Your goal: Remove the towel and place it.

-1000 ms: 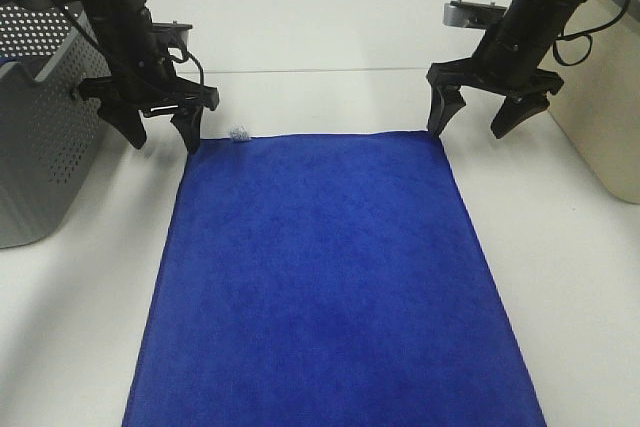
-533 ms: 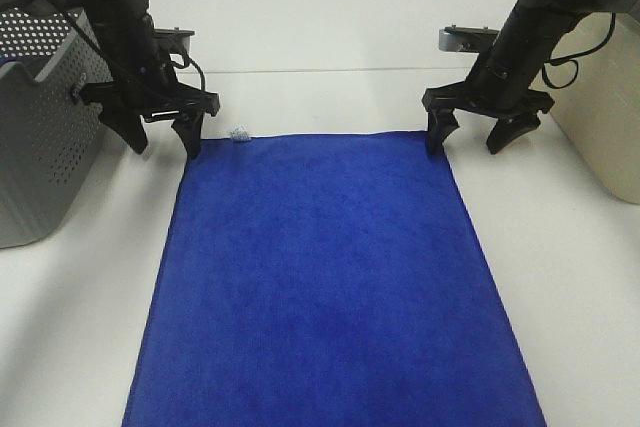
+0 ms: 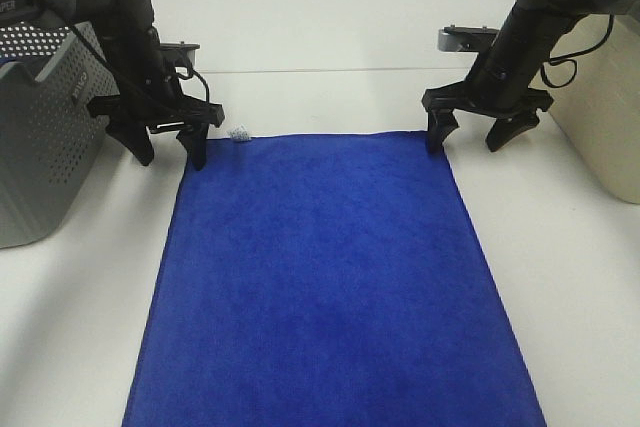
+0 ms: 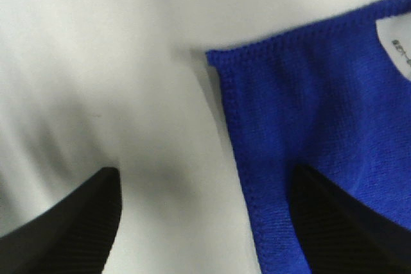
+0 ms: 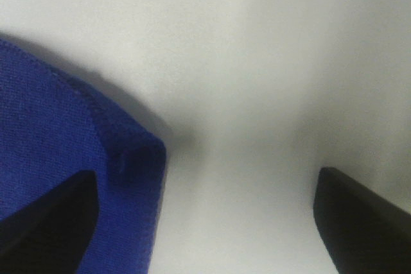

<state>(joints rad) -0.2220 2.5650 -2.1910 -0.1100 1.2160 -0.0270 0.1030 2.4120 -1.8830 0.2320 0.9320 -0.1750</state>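
1. Towel [image 3: 330,277]: blue, spread flat and lengthwise on the white counter [image 3: 570,277]; far edge between the two arms, small white tag [image 3: 238,133] at the far left corner.
2. Left claw [image 3: 170,152]: spread wide and low over that corner, one finger above the cloth and the other above bare counter, astride the side hem. Nothing pinched.
3. Right claw [image 3: 465,142]: likewise spread and empty, astride the far right corner. Contact with the cloth not discernible.
4. Step in hand, as judged: taking both far corners. Best done by lowering the fingertips onto the counter, closing both claws at once with each hem gathered fully between the fingers, then lifting evenly to avoid a skewed, dragging cloth.
5. Surface: smooth, pale and plain. Flat hem probably hard to scoop without firm downward pressure.
6. Surroundings: grey perforated basket [image 3: 40,147] at the left, beige bin [image 3: 605,117] at the right, both near the arms.
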